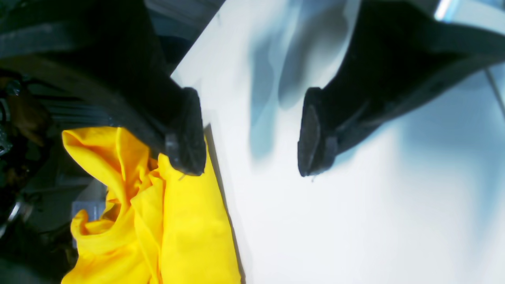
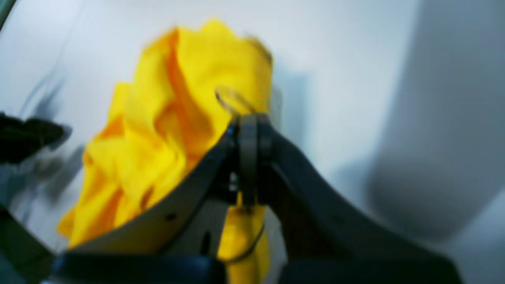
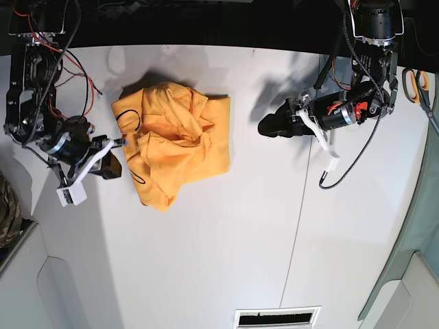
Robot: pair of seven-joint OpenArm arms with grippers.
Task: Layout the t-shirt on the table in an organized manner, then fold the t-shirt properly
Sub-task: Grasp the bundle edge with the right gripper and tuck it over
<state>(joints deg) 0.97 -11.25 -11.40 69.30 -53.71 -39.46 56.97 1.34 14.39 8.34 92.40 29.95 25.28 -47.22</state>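
- Left wrist view: the black two-fingered left gripper is hovering with its jaws spread wide and nothing between them, over the flat matte white table. The crumpled orange-yellow cloth t-shirt is showing below the gripper's one finger, bunched in folds. Whether that finger is touching the cloth, I cannot tell from here.
- Right wrist view: the dark right gripper is over the t-shirt with its jaws shut, with yellow fabric showing below the fingers and the bulk of the garment heaped beyond the tips. The picture is blurred, so whether any of the shirt is pinched, and which part, stays unclear.
- Base view: the t-shirt is lying as a rumpled mound on the table, upper left of centre, with thin black scribble print showing along its left side. The right gripper is sitting at the shirt's left edge; the left gripper is standing well apart on the far side.
- Handling note, as judgement: the layout step is under way. The two grippers are best taking opposite hems or shoulders, with both arms drawing apart low and evenly so the layers are spreading flat rather than dragging as a lump.
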